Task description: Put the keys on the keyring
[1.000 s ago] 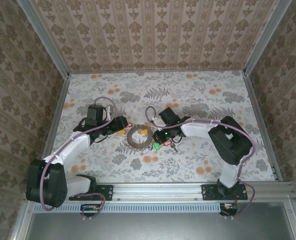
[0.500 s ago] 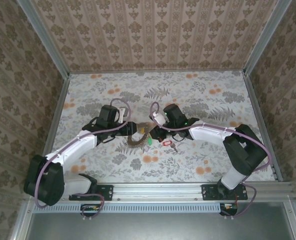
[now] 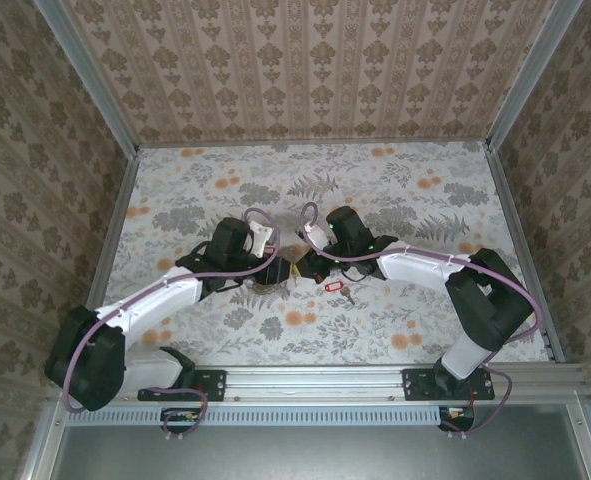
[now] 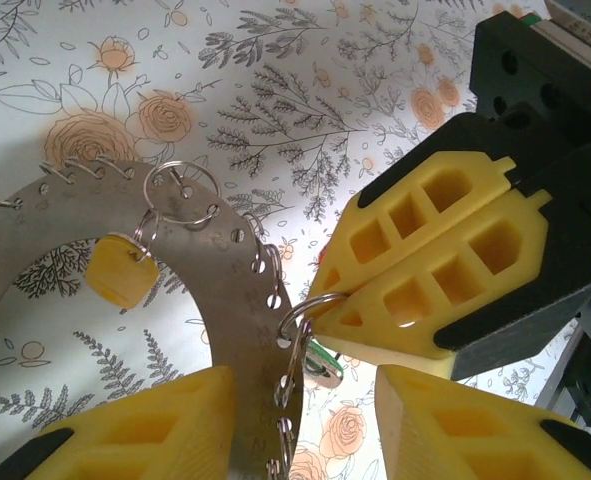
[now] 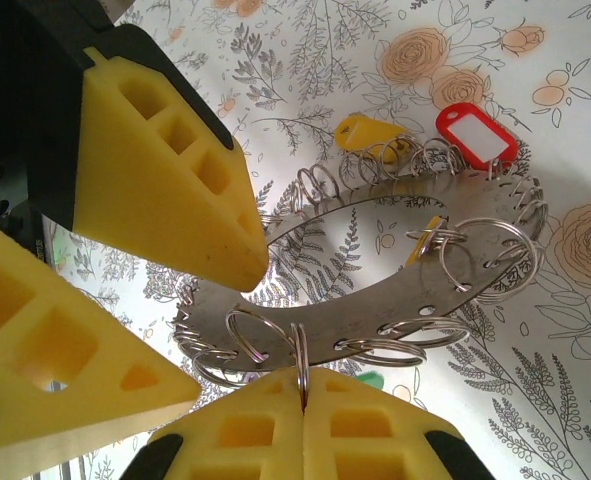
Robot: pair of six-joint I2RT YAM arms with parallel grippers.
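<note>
Left claw point(image 4: 300, 430) closer — apparently straddling keyring point(image 4: 225, 260); right claw point(image 5: 302, 395) grips small ring on it point(image 4: 325, 365).

keyring point(image 5: 405, 290), green-tagged key point(image 4: 325, 360) touching, red-tagged key point(image 5: 478, 137) beside
</note>
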